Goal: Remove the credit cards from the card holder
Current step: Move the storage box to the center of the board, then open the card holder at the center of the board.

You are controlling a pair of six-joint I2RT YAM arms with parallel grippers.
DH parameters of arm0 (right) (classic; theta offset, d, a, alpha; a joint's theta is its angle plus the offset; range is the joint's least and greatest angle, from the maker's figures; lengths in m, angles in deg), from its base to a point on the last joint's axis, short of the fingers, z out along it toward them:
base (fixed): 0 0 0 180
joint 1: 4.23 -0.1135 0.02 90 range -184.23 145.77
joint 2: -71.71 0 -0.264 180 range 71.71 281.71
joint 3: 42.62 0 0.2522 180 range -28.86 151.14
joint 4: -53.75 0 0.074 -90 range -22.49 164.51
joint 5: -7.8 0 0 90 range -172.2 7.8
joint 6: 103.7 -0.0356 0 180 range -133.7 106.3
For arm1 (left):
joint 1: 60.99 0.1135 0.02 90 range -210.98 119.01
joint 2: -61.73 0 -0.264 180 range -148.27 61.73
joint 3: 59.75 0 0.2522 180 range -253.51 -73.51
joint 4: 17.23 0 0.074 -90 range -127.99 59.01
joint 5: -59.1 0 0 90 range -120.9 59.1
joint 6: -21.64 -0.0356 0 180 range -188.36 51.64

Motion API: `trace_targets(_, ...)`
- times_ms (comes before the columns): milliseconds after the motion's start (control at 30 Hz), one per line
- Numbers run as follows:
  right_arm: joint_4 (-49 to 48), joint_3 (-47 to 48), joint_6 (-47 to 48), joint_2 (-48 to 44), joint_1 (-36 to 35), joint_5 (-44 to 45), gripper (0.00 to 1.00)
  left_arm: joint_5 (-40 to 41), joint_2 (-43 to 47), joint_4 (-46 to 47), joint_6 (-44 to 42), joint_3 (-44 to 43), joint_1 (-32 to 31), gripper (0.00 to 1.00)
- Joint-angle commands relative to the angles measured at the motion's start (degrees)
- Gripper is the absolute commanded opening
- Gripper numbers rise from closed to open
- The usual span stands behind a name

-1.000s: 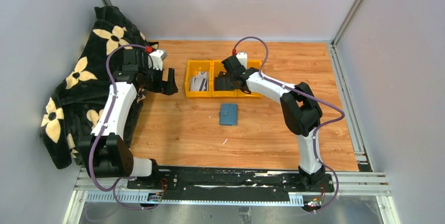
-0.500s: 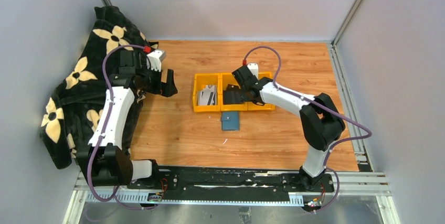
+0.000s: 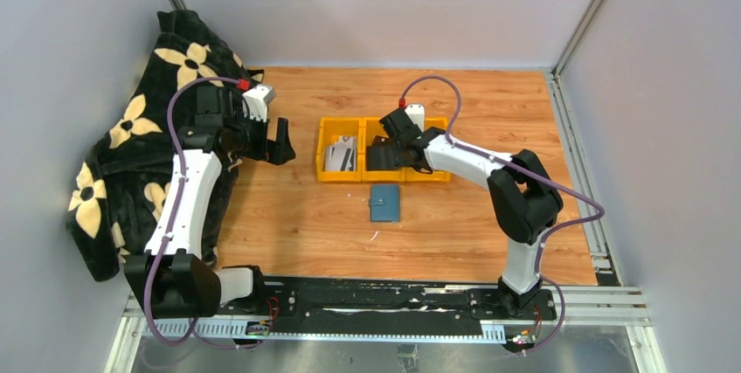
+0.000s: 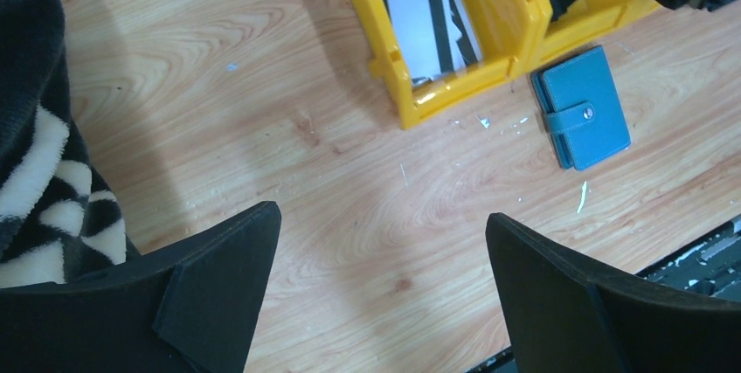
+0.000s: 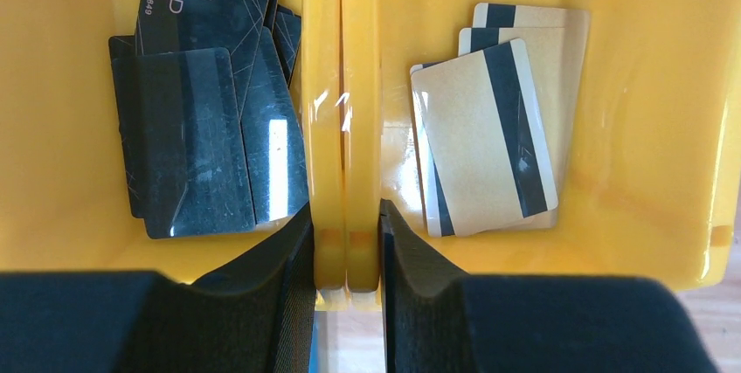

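Note:
The teal-blue card holder lies closed on the wooden table, snap strap fastened, just in front of the yellow bins; it also shows in the left wrist view. Silvery-grey credit cards lie in one bin and dark cards in the adjoining one. My right gripper is shut on the two touching bin walls between the dark cards' bin and the right-hand bin; from above it covers much of the right-hand bin. My left gripper is open and empty above bare table, left of the bins.
A black blanket with cream flowers is heaped at the table's left edge, beside my left arm. Grey walls enclose the table on three sides. Small white flecks lie on the wood near the holder.
My right gripper has dragged the yellow bins nearer and to the right, then slightly back left. The card holder has shifted a little nearer. The left gripper barely moved.

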Motion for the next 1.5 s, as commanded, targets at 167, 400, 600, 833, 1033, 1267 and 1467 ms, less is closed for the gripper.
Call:
trace_targets(167,-1.92,3.49,-2.44,2.81,-1.46,2.42,0.27,-0.71,2.34,-2.02,-1.31,-0.66,-0.36,1.00)
trace_targets(400,0.27,-1.32,-2.86,-4.71,-4.98,7.08,0.80,-1.20,1.94,-2.54,-1.58,-0.82,-0.38,1.00)
trace_targets(600,2.40,-8.04,-8.84,-11.59,-14.70,8.29,0.82,-1.07,1.95,-2.61,-1.68,-1.51,-0.37,1.00)
trace_targets(833,4.57,-7.73,-14.95,-5.54,-19.74,6.55,0.83,-1.13,1.49,-4.17,-1.89,-3.38,-0.37,1.00)
trace_targets(1033,9.41,-3.46,-16.26,1.85,-22.35,9.86,0.84,-1.22,2.79,-4.76,-2.88,-4.02,-0.37,1.00)
trace_targets(1267,6.43,-4.46,-16.81,5.18,-22.45,8.10,0.84,-0.74,3.67,-4.98,-2.98,-4.35,-0.37,1.00)
trace_targets(1467,5.63,-6.39,-17.10,4.02,-22.22,6.89,0.80,-1.39,3.42,-5.08,-2.76,-4.14,-0.37,1.00)
